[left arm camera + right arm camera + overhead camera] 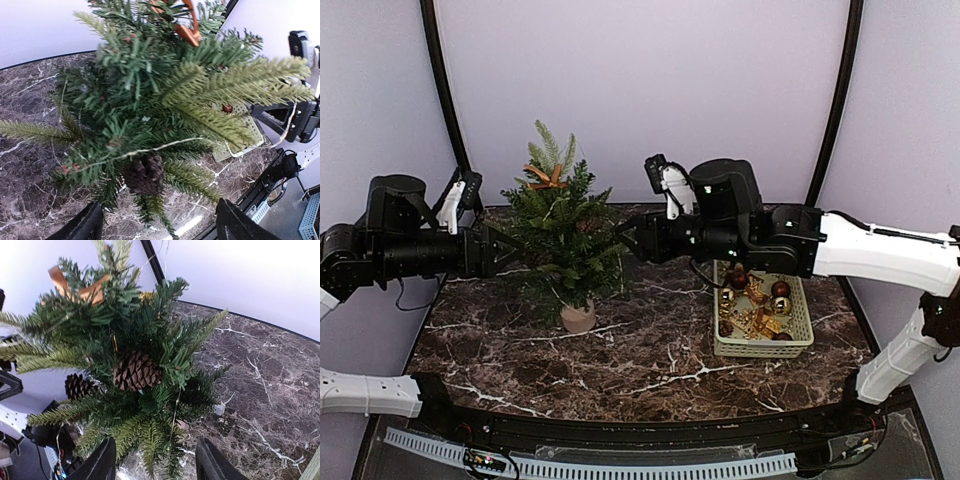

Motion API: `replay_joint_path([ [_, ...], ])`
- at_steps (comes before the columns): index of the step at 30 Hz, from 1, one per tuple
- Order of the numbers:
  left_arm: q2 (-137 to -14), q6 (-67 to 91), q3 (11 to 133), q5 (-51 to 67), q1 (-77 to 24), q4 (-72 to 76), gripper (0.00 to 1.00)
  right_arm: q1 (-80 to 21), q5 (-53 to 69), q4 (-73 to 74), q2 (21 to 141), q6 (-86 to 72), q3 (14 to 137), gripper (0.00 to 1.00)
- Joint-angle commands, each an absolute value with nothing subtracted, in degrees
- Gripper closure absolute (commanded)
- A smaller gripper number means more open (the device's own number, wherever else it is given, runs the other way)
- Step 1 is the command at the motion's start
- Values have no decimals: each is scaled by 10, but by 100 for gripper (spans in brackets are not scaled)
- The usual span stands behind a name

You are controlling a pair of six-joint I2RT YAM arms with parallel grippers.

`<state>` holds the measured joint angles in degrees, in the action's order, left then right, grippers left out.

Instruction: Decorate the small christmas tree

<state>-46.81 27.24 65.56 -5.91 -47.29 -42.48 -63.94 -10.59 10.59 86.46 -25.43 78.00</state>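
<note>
Standing in a pot (578,318) left of the table's (650,350) middle, the tree (565,235) sits between both pincers. The left pincer (508,248) faces its left branches and the right pincer (625,238) its right ones. Each has its jaws spread and holds nothing; only needle tips reach between the fingers (102,462). The top view shows the pot and a basket (800,345) of baubles (780,289) to the right. The wrist views show pine cones (135,371) among the branches.

Overhead view looks down from behind; opposing wrist views closely share the small christmas tree (563,235).
</note>
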Motion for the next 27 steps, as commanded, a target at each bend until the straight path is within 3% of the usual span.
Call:
replay_joint_path([
  [1, -468, 248, 650, -8, -427, -420, 20, -636, -137, 106, 828, -250, 779, 41],
  [9, -463, 227, 672, -5, -372, -450, 23, -628, -194, 144, 780, -254, 758, 32],
  [15, -451, 207, 660, -14, -284, -473, 26, -579, -206, 184, 739, -271, 725, 31],
  [19, -460, 197, 636, 39, -212, -449, 30, -538, -199, 198, 710, -285, 695, 30],
  [27, -462, 189, 590, 17, -110, -375, 31, -459, -192, 238, 656, -295, 646, 27],
])
